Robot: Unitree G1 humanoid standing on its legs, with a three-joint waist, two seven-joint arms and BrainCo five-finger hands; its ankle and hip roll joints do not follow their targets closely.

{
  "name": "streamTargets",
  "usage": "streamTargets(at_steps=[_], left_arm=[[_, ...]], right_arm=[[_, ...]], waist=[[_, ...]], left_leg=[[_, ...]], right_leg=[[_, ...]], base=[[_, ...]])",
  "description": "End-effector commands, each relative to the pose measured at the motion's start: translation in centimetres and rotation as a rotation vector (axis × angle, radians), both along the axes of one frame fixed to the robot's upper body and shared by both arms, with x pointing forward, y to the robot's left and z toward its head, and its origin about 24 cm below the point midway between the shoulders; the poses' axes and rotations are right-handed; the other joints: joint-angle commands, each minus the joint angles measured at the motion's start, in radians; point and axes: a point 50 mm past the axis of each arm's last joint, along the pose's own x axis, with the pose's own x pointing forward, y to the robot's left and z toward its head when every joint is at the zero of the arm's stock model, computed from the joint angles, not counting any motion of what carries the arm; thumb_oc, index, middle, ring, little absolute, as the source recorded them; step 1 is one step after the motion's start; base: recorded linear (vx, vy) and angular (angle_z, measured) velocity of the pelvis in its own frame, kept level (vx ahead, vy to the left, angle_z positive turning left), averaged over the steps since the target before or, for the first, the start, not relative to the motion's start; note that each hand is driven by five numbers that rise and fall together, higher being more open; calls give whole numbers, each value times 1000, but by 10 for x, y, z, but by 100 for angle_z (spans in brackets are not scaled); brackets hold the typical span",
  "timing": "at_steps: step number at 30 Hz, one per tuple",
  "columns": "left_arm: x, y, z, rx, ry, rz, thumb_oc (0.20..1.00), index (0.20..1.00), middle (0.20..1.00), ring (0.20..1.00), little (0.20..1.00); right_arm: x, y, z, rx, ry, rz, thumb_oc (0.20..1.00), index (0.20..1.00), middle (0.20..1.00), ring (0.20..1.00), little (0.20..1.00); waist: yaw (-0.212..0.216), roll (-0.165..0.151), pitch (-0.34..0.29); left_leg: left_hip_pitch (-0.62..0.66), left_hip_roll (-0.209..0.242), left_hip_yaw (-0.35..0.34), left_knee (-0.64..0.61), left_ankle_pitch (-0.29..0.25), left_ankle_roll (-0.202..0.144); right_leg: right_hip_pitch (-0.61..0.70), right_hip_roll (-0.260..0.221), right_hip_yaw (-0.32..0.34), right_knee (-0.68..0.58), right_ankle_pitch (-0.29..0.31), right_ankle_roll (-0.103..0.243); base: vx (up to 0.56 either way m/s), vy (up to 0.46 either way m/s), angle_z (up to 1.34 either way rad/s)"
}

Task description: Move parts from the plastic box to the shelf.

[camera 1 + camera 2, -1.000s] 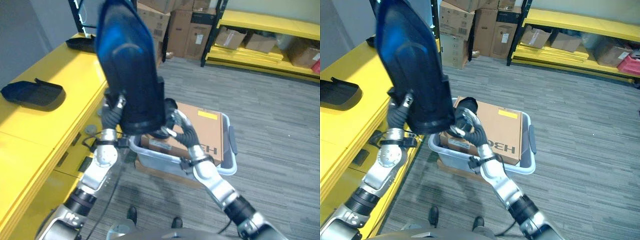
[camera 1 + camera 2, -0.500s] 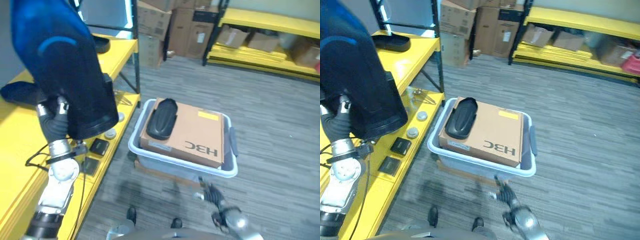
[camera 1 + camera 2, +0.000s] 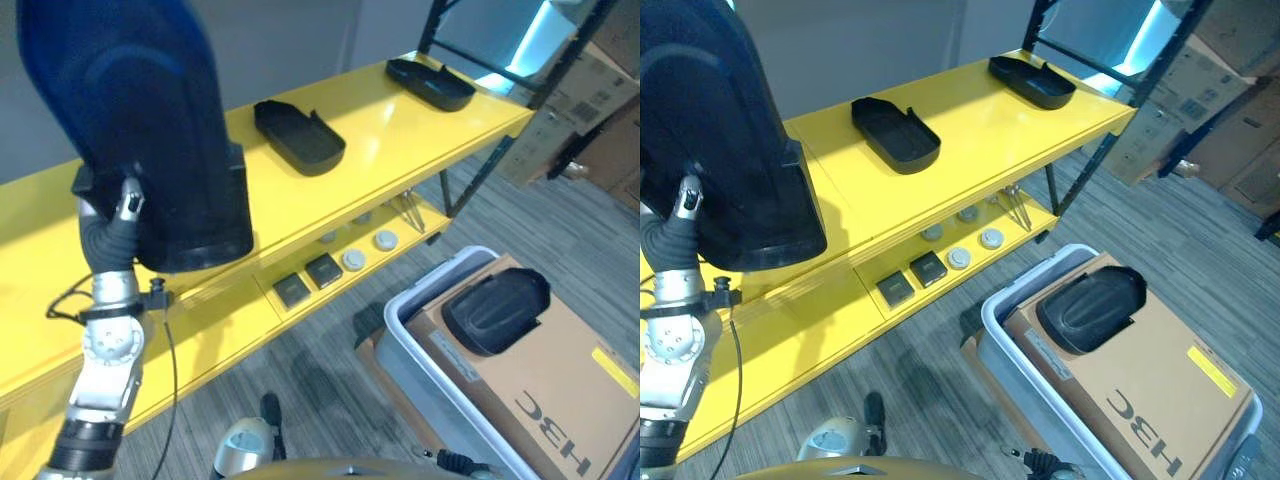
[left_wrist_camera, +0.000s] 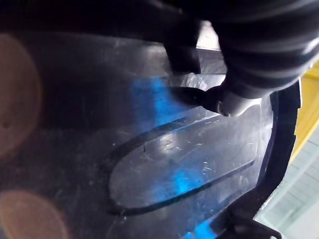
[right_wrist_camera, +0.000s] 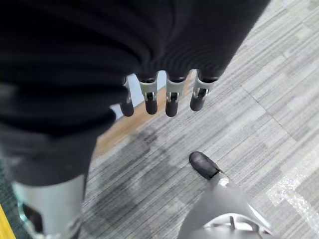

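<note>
Left hand (image 3: 118, 215) now grips a black part (image 3: 150, 130) above the yellow shelf (image 3: 400, 130) (lifted from the box (image 3: 1040, 370)); right hand (image 5: 159, 97) hangs open, empty.

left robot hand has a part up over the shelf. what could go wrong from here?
1. The large black part is held by its lower edge in the left robot hand; it may tip or slip.
2. Two trays already lie on the yellow shelf; the part could land on one.

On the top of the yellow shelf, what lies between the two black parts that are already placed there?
Nothing lies there. In the left eye view, the shelf top is bare yellow between the nearer black part and the farther black part.
</note>
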Motion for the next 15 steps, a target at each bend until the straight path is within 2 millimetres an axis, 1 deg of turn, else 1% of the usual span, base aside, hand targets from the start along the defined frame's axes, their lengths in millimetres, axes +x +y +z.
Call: streamTargets(at_steps=[1,2,3,4,5,6,7,9,10,11,12,14,15], left_arm=[[-6,-17,36,79,-168,-133,200,200,200,200,200],[-4,-19,37,86,-164,-136,200,200,200,200,200],[-2,-21,36,87,-158,-150,200,200,200,200,200],[1,-24,37,80,-160,-165,200,200,200,200,200],[2,-25,37,75,-161,-171,200,200,200,200,200],[7,-31,41,65,-163,-200,200,200,200,200,200],[15,-46,44,60,-155,-249,200,200,200,200,200],[18,-54,44,55,-146,-268,200,200,200,200,200],[18,-55,44,53,-143,-265,200,200,200,200,200],[18,-55,41,16,-110,-248,200,200,200,200,200],[18,-54,39,8,-103,-244,200,200,200,200,200],[16,-48,34,-30,-78,-221,200,200,200,200,200],[15,-44,30,-49,-62,-204,200,200,200,200,200]], right_arm=[[-3,2,0,54,-11,10,1000,1000,1000,1000,1000],[-2,3,0,64,-13,22,1000,1000,1000,1000,1000],[-1,7,-1,75,-13,56,1000,1000,1000,1000,1000],[2,11,-2,73,-19,94,1000,1000,1000,1000,1000],[3,12,-2,69,-22,113,1000,1000,1000,1000,1000],[5,15,-3,62,-26,129,1000,1000,1000,1000,1000],[8,17,-3,72,-22,111,1000,1000,1000,1000,1000],[10,17,-2,76,-17,112,1000,1000,1000,1000,1000],[11,17,-2,77,-16,118,1000,1000,1000,1000,1000],[18,18,-1,81,-15,135,1000,1000,1000,1000,1000],[19,18,-1,82,-14,137,1000,1000,1000,1000,1000],[24,16,1,83,-13,142,1000,1000,1000,1000,1000],[25,14,2,77,-5,144,1000,1000,1000,1000,1000]], waist=[[-30,40,-18],[-44,40,-13],[-76,47,-7],[-97,59,-3],[-105,61,-4],[-134,61,-6],[-167,53,-11],[-175,49,-22],[-176,48,-22],[-156,36,-30],[-153,35,-30],[-130,31,-26],[-118,29,-18]], left_leg=[[45,47,-139,-23,-79,-59],[52,36,-158,-24,-87,-50],[67,29,-202,-28,-94,-45],[60,35,-227,-31,-73,-44],[58,36,-244,-31,-72,-47],[53,33,-309,-31,-70,-53],[54,17,-402,-31,-75,-57],[45,9,-439,-31,-72,-62],[46,8,-445,-31,-71,-64],[37,6,-461,-31,-66,-81],[35,7,-463,-31,-63,-85],[2,15,-460,-31,-38,-105],[-39,23,-434,-19,-19,-123]], right_leg=[[-95,-34,92,282,84,17],[-131,-19,142,316,86,21],[-204,32,221,336,68,10],[-246,75,250,306,63,-20],[-255,92,264,283,59,-24],[-261,149,311,160,45,-37],[-238,216,410,6,3,-55],[-220,244,452,-57,2,-69],[-214,246,454,-65,2,-71],[-173,262,463,-137,8,-85],[-165,265,465,-147,9,-88],[-129,272,465,-189,6,-100],[-101,273,457,-214,2,-108]], base=[[159,170,59],[179,106,51],[94,17,31],[63,-39,41],[46,-179,115],[160,-385,166],[148,-397,185],[77,-259,155],[85,-349,177],[66,-283,149],[62,-315,79],[4,-166,10],[-14,-135,-8]])
